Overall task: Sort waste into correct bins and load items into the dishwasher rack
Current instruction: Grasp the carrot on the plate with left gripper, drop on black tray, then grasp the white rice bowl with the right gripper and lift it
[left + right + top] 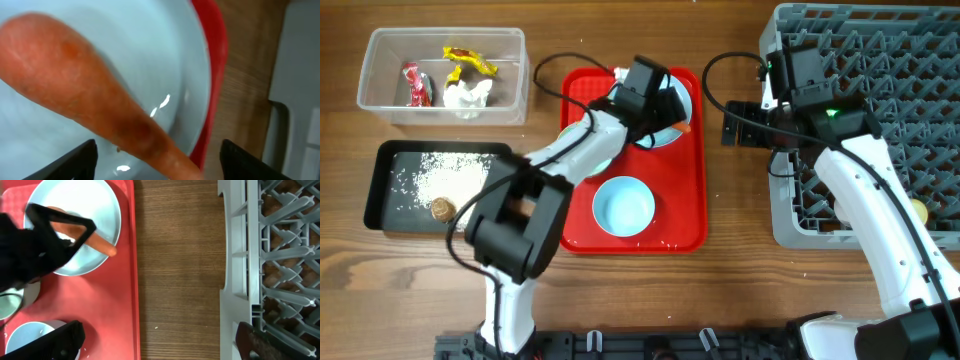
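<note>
An orange carrot piece lies in the upper light-blue bowl on the flat red tray. My left gripper is open just over this bowl, its fingers either side of the carrot's thin end without closing on it. The carrot also shows in the right wrist view. My right gripper is open and empty above bare table between the tray and the grey dishwasher rack; its fingers hold nothing. A second light-blue bowl sits empty on the tray.
The clear tub at the back left holds red and yellow wrappers and white tissue. The black tray below it holds rice grains and a small brown lump. A small yellowish thing sits in the rack.
</note>
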Controlling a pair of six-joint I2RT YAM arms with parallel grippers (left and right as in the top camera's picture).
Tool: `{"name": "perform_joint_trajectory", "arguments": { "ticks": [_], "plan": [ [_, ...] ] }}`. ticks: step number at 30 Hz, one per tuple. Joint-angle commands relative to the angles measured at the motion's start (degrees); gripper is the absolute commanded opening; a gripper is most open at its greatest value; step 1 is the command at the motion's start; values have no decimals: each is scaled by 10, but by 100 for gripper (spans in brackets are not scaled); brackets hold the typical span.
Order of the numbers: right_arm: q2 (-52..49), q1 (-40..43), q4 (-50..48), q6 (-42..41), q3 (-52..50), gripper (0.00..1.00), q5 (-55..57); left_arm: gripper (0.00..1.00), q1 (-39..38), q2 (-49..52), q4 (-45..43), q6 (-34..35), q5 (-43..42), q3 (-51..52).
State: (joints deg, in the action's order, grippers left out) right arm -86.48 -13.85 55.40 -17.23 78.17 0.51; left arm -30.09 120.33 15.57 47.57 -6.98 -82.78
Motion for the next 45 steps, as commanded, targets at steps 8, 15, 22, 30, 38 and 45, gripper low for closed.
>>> {"name": "perform_joint_trajectory", "arguments": {
  "ticks": [8, 15, 22, 30, 38, 45],
  "plan": [
    [-4, -1, 6, 7, 2, 100, 10, 32, 3, 66, -52, 60, 29, 0],
    [-4, -1, 10, 7, 2, 100, 10, 8, 3, 67, -56, 53, 25, -1],
    [-4, -1, 10, 22, 1, 100, 12, 11, 18, -25, -24, -123, 23, -2],
    [-4, -1, 10, 22, 1, 100, 12, 12, 44, -214, 200, -189, 149, -2],
    [-4, -1, 12, 22, 1, 100, 12, 5, 286, -280, 522, -169, 200, 12],
    [-4, -1, 7, 22, 1, 100, 12, 6, 525, -280, 405, -171, 176, 147]
  ]
}}
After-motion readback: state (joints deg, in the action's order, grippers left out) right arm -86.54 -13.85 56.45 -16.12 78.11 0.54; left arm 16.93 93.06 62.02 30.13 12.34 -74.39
